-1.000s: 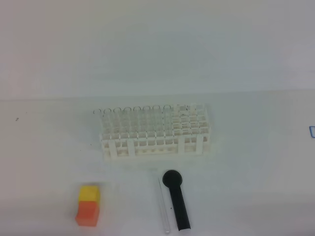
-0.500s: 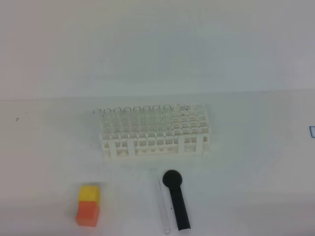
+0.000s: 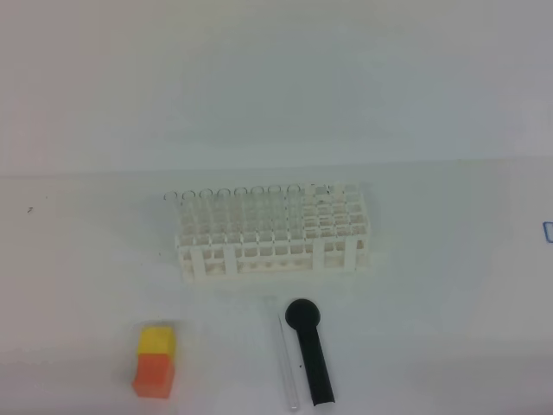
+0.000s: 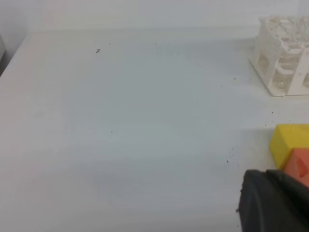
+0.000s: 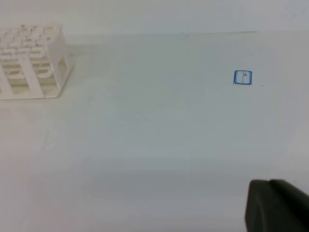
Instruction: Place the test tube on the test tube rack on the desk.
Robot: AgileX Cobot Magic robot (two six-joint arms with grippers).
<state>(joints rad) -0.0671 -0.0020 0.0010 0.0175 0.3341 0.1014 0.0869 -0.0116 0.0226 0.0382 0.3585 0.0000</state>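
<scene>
The test tube (image 3: 287, 363), clear and faint, lies flat on the white desk (image 3: 432, 303) near the front edge, close beside the left of a black round-headed stick (image 3: 311, 354). The white lattice test tube rack (image 3: 272, 229) stands behind them at mid-desk; its corner shows in the left wrist view (image 4: 285, 53) and its end in the right wrist view (image 5: 31, 60). Neither gripper appears in the exterior high view. Only a dark part of my left gripper (image 4: 273, 200) and of my right gripper (image 5: 275, 205) shows at the bottom right of its own wrist view, both shut and holding nothing.
A yellow-and-orange block (image 3: 155, 359) sits at the front left, close to the left gripper (image 4: 289, 147). A row of clear tubes (image 3: 233, 193) stands in the rack's back row. A small blue square mark (image 5: 242, 77) is on the desk at the right.
</scene>
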